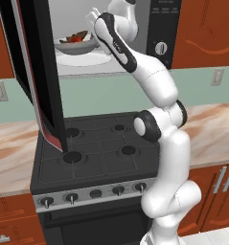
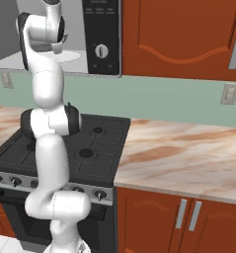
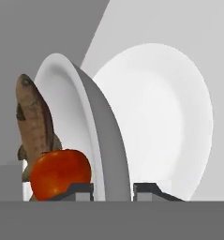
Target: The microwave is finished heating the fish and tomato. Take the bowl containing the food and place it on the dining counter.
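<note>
Grasp step: claw [image 3: 113, 188] closed, gripping bowl [image 3: 85, 136] rim beside tomato [image 3: 60, 173] inside microwave [image 1: 156, 28]. Next: carry bowl out of microwave.

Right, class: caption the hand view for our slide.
Tool closed on the bowl rim, fish and tomato inside, turntable beyond.

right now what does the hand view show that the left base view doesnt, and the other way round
Hand view alone: the gripper, its fingertips on either side of the bowl's rim.

Left base view alone: the microwave door swung open, its control knob, and the black stove beneath.

Both: the bowl holding the fish and the tomato, which reads as a red patch from the base, with the white turntable by it.
</note>
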Controlling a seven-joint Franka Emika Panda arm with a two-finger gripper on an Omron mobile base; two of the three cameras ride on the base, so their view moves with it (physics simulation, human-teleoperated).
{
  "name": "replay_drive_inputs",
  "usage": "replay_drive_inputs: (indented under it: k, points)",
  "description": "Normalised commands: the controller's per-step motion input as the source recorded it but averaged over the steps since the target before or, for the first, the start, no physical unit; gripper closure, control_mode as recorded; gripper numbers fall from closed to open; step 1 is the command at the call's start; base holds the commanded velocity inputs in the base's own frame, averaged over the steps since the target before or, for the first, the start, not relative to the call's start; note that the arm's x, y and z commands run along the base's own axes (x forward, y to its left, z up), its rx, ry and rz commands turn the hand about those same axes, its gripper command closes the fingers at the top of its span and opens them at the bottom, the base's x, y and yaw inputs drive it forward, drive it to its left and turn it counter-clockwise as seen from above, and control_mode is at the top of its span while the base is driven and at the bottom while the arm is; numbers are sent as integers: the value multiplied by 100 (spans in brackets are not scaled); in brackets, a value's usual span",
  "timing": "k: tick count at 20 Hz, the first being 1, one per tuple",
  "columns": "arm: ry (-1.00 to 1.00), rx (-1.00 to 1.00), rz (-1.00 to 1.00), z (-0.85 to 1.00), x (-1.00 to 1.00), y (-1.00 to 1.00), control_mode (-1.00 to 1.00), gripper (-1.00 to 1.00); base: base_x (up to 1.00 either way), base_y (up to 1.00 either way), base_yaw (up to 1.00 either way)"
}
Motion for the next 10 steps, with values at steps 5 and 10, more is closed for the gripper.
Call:
replay_drive_inputs:
  k: [5, 10]
  points:
    - [-26, 3, 1, -17, -100, -32, -100, 100, 0, 0, 0]
    - [-39, 9, 3, -96, -100, -48, -100, 100, 0, 0, 0]
